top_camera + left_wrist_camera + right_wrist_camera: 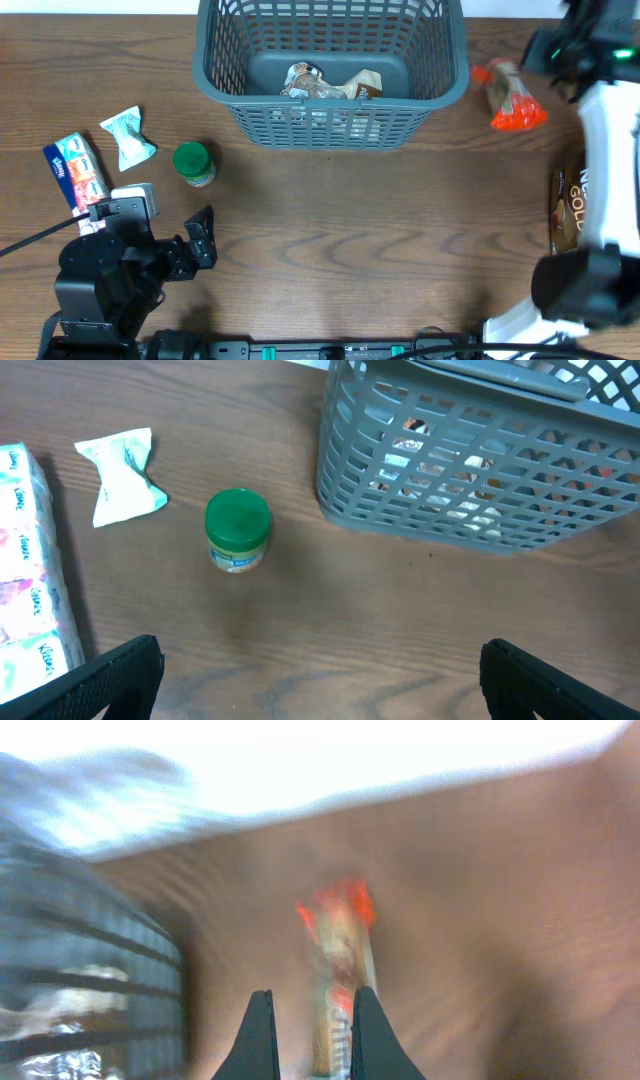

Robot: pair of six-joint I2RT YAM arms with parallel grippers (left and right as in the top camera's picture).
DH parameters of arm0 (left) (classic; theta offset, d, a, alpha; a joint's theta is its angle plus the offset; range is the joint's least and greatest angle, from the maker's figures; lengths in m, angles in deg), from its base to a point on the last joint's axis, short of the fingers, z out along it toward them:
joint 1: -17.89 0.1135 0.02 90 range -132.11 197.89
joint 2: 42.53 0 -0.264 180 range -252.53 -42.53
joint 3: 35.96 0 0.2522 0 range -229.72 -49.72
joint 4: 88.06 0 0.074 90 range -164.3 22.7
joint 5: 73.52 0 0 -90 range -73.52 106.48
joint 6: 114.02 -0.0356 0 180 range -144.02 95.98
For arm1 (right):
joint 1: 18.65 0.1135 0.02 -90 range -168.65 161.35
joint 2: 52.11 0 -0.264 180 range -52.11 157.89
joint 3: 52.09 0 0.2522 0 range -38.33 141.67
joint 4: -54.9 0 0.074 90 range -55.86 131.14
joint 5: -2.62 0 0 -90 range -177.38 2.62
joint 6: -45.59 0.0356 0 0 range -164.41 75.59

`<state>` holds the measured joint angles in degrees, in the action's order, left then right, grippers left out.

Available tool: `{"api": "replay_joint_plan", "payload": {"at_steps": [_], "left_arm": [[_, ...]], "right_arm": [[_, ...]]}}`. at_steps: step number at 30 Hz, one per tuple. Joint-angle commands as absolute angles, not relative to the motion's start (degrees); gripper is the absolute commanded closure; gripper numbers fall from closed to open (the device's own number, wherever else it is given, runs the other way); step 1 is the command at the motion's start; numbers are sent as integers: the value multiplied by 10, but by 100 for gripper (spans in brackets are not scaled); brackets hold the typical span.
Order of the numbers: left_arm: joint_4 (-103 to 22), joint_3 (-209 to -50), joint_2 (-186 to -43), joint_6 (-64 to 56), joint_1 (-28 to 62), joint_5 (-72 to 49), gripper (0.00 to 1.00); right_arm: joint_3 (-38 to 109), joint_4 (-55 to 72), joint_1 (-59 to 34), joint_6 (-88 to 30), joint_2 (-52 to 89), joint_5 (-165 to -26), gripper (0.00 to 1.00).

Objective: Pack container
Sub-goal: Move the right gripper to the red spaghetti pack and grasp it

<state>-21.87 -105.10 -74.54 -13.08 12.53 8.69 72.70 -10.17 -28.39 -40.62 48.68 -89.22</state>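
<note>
Two tools to log. Your left tool (320, 650) is spread wide, with nothing between its fingers (120, 670) and nothing touched. It hangs over bare table (350, 230) at the front left, with the jar (193, 163) ahead of it. Your right tool (310, 995) is pressed shut, with the packet showing at its fingers (260, 1035). The wrist view is badly blurred, so you cannot tell whether the fingers touch it. From overhead, that tool sits at the far right, close to the packet and right of the basket (330, 128).

Count on the table:
- one basket
- one jar, green lid
- one tissue pack (78, 170)
- one white-and-teal sachet (128, 136)
- one orange-red packet, perhaps held above it
- one brown pouch (570, 210) lettered GOLD

Inside the basket there are at least two crinkled wraps (303, 82); the exact number is not clear.

Basket: dark grey plastic, rectangular, with lattice sides, a solid floor and a thick rim. It stands upright and is by far the largest item. It sits at the far edge of the table, centre. The sachet, jar and tissue pack lie to its front left, apart from it. The packet is just right of its rim, not touching.
</note>
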Motion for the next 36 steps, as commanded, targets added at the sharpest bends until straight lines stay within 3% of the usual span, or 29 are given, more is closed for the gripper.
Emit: {"api": "replay_joint_plan", "payload": {"at_steps": [1, 9, 22, 36], "left_arm": [[-221, -1059, -746, -126, 124, 81, 1], [-218, -1059, -746, -126, 124, 81, 2], [-213, -1059, -746, -130, 124, 81, 1], [-213, -1059, -746, -130, 124, 81, 1]], "right_arm": [[813, -151, -236, -555, 458, -900, 99], [883, -160, -141, -578, 459, -785, 99], [883, -172, -142, -546, 467, -781, 98], [883, -282, -236, -166, 470, -724, 99]]}}
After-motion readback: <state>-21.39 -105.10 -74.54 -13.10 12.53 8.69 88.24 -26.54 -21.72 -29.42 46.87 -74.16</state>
